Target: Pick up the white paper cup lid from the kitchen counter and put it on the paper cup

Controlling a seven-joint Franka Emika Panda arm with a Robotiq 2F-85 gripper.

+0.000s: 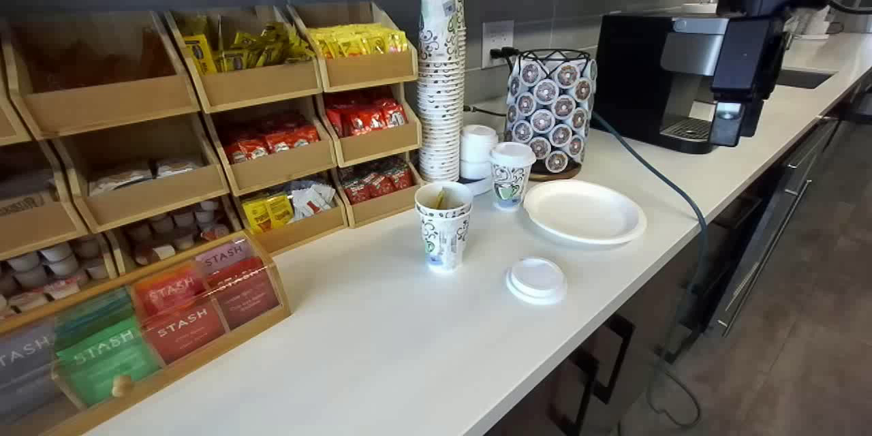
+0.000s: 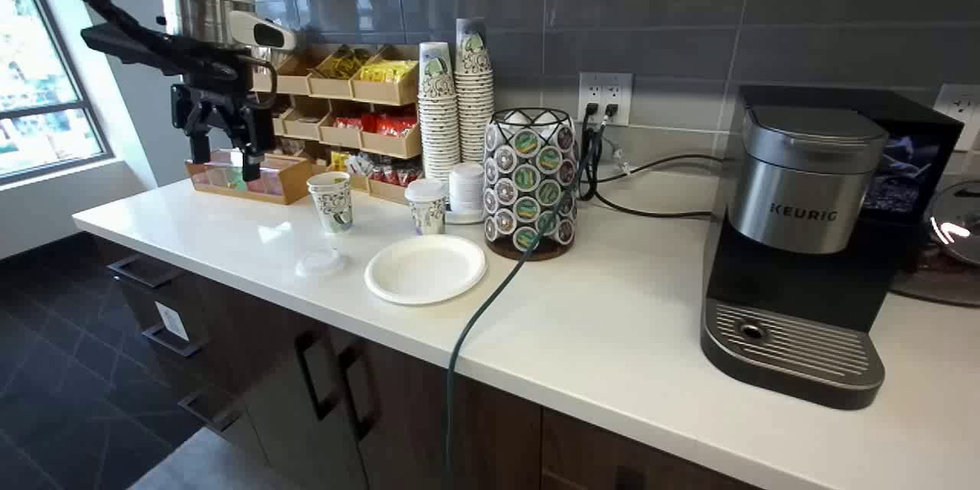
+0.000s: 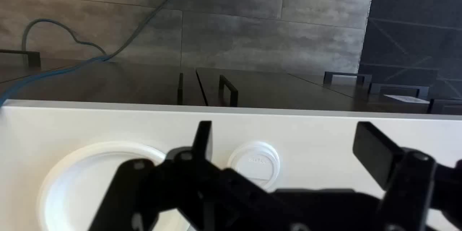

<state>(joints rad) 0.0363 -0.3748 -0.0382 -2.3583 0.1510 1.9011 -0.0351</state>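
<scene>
Lid sat near the plate; wrist view put it between my spread, empty fingers, well below them, nearer the plate-side one.

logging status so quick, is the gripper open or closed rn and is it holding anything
Gripper: open, holding nothing; the white lid lies on the counter.
</scene>
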